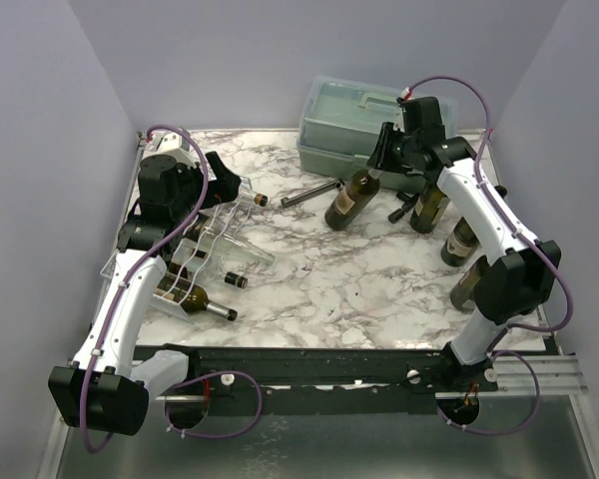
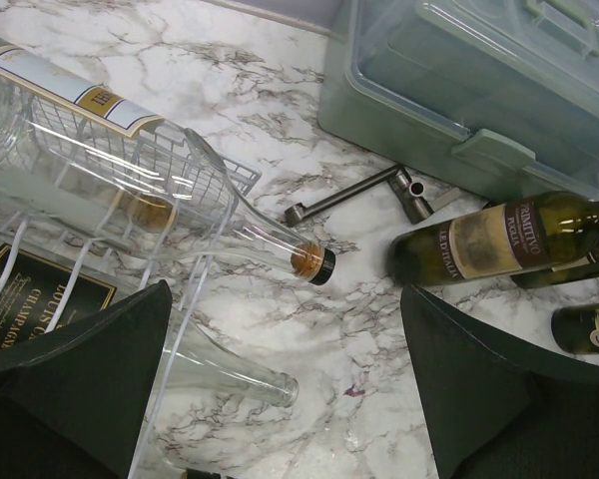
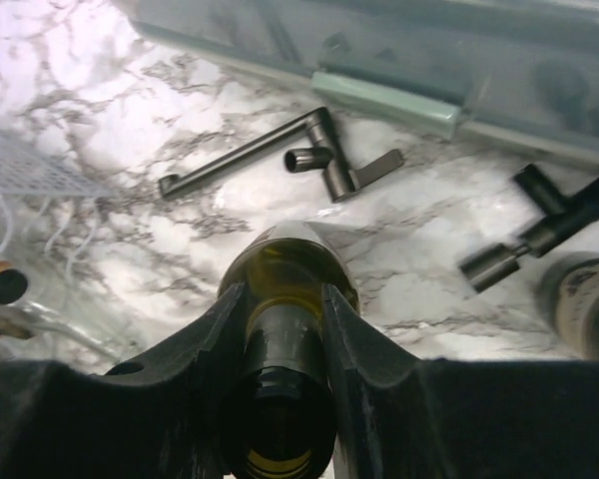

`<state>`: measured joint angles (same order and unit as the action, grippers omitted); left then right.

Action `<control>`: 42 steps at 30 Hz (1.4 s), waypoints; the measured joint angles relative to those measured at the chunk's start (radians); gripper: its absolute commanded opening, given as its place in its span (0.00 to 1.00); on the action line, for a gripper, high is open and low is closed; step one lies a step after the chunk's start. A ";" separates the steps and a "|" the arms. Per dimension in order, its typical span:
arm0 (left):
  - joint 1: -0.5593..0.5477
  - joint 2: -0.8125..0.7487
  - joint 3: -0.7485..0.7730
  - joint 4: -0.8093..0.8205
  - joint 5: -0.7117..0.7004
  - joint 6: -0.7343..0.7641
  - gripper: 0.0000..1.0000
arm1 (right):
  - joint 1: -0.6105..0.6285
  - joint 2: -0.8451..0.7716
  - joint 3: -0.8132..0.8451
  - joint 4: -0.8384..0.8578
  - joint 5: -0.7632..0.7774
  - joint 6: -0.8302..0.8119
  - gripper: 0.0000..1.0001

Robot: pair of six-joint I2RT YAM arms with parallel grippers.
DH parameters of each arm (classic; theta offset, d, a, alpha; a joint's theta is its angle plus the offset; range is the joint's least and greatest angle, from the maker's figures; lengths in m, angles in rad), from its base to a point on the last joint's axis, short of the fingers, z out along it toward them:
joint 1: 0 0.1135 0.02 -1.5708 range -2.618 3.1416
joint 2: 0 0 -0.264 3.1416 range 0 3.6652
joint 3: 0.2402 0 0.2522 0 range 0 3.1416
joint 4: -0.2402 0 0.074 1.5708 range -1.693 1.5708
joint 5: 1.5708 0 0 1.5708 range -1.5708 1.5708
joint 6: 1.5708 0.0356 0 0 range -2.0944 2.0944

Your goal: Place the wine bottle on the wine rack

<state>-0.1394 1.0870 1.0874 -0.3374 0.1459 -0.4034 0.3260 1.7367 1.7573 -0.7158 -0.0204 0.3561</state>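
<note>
Rack (image 1: 208,247) lies at the table's (image 1: 319,289) 9 o'clock side with bottles (image 1: 195,297) in its cradles. My left gripper (image 2: 290,399) hangs over its far end, jaws spread wide and holding nothing. Well apart, at the rack's 2 o'clock, my right gripper (image 3: 285,299) is clamped on the neck of the wine bottle (image 1: 349,203), which leans tilted with the toolbox (image 1: 349,115) at its 12 o'clock.

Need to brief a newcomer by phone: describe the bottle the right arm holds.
Find the pale green toolbox at the back. Just in front sits a dark green bottle with a cream label. Alone among nearby bottles, its neck is clamped in the right pincer.
</note>
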 measured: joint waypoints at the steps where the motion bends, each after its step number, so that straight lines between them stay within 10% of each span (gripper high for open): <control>1: 0.000 0.000 0.000 0.000 0.000 0.000 0.99 | 0.000 -0.015 -0.031 0.024 -0.020 0.019 0.01; 14: 0.000 0.000 0.000 0.000 0.000 0.000 0.99 | 0.009 -0.095 -0.424 0.405 -0.307 0.388 0.01; 42: 0.000 0.000 0.000 0.000 0.000 -0.001 0.99 | 0.071 -0.123 -0.697 0.858 -0.257 0.837 0.01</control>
<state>-0.1394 1.0870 1.0874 -0.3370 0.1459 -0.4042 0.3965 1.6138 1.0599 0.1417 -0.2775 1.1927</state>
